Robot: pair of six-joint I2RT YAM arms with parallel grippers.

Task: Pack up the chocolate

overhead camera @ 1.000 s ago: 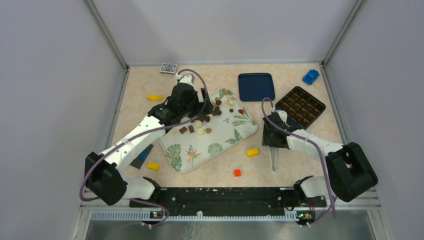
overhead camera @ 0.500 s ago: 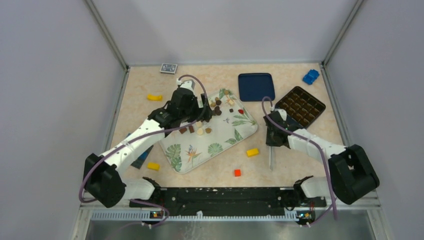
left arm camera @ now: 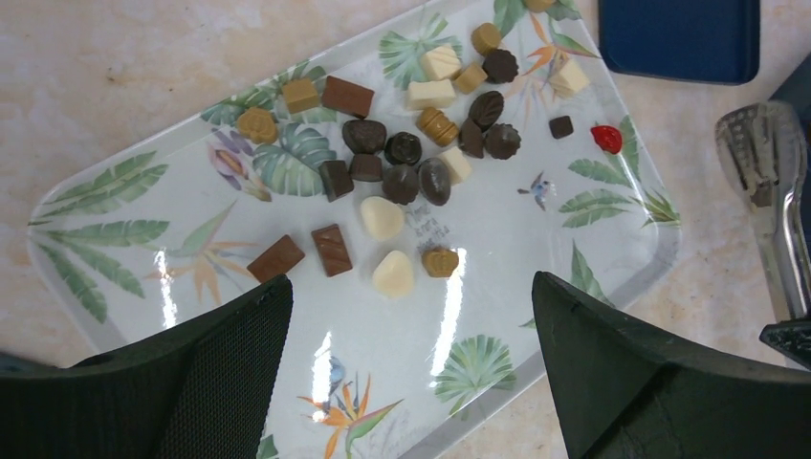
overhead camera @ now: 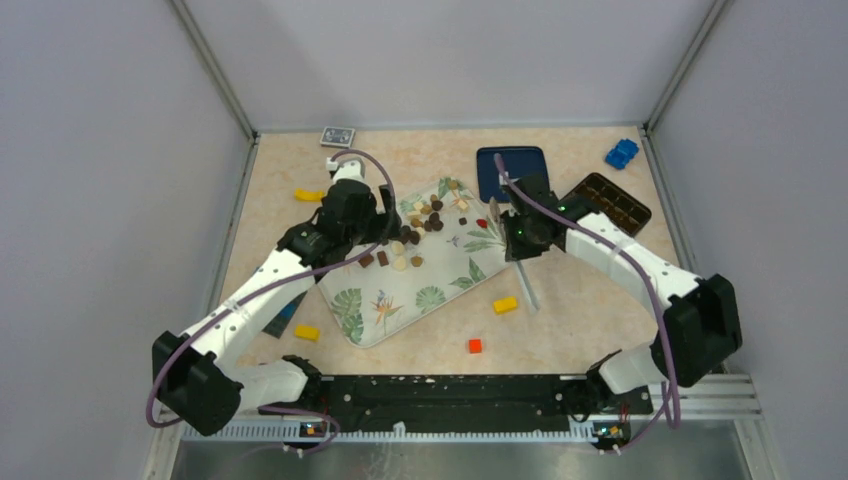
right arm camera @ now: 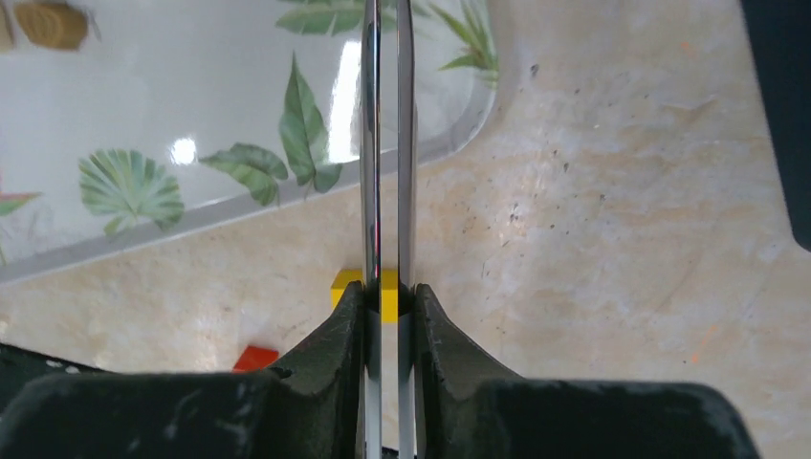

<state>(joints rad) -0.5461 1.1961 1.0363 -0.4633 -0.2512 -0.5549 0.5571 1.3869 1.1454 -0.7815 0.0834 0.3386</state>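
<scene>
The chocolate (overhead camera: 430, 215) is several small dark, light brown and cream pieces on the far half of a leaf-print tray (overhead camera: 440, 290); they also show in the left wrist view (left arm camera: 421, 163). My left gripper (overhead camera: 388, 228) (left arm camera: 409, 282) is open and empty, high above the tray, near the pieces' left side. My right gripper (overhead camera: 522, 238) (right arm camera: 387, 292) is shut on metal tongs (overhead camera: 530, 295) (right arm camera: 387, 143), whose blades are squeezed close. The tongs' spoon end (left arm camera: 765, 163) hangs by the tray's far right edge. A dark compartment box (overhead camera: 612, 202) lies at the back right.
A blue lid (overhead camera: 510, 165) lies behind the tray. Yellow bricks (overhead camera: 309, 195) (overhead camera: 306, 332) (overhead camera: 505, 304), a red brick (overhead camera: 475, 346) and a blue brick (overhead camera: 621, 153) are scattered on the table. A small card (overhead camera: 337, 136) lies at the back. A dark flat object (overhead camera: 285, 312) lies under the left arm.
My right arm has swung up and left with the tongs, from beside the box to the tray's far right edge. My left gripper has drawn back slightly to the left.
</scene>
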